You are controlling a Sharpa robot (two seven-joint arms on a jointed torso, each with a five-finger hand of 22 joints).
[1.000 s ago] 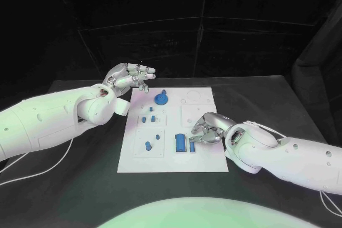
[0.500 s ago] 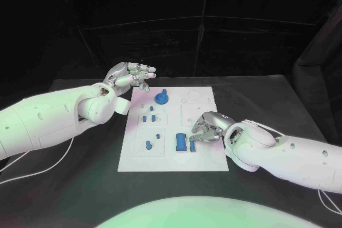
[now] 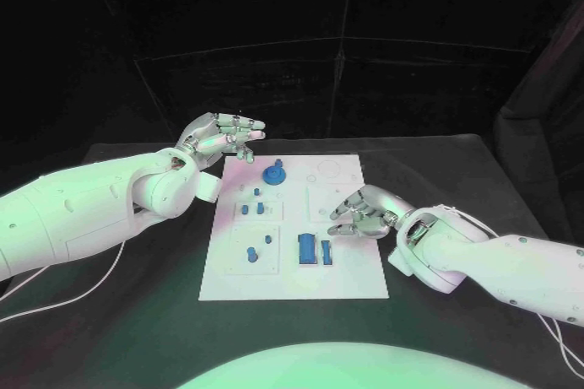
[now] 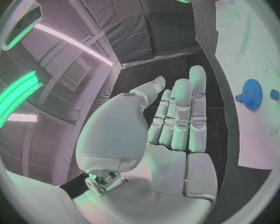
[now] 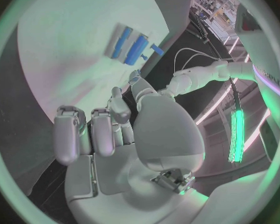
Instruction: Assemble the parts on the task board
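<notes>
The flat white rectangular task board (image 3: 292, 271) lies in the middle of the black table (image 3: 462, 165), and I'll place everything else from it. It sits square to the robot, presumably so both arms can reach its recesses.

The silver left hand (image 3: 222, 136) hangs above the board's far left corner, fingers loosely spread and holding nothing; it looks parked there, out of the other arm's way. The silver right hand (image 3: 360, 215) hovers at the board's right edge, fingers curled inward. It pinches nothing (its fingertips are in plain view).

Just beside it, on the board's near half, lie two long blue bars (image 3: 314, 249) side by side, probably what that hand is working on. A round blue toothed gear (image 3: 276, 173) stands near the board's far edge, seemingly seated. Small blue pegs (image 3: 252, 208) dot the board's left column.
</notes>
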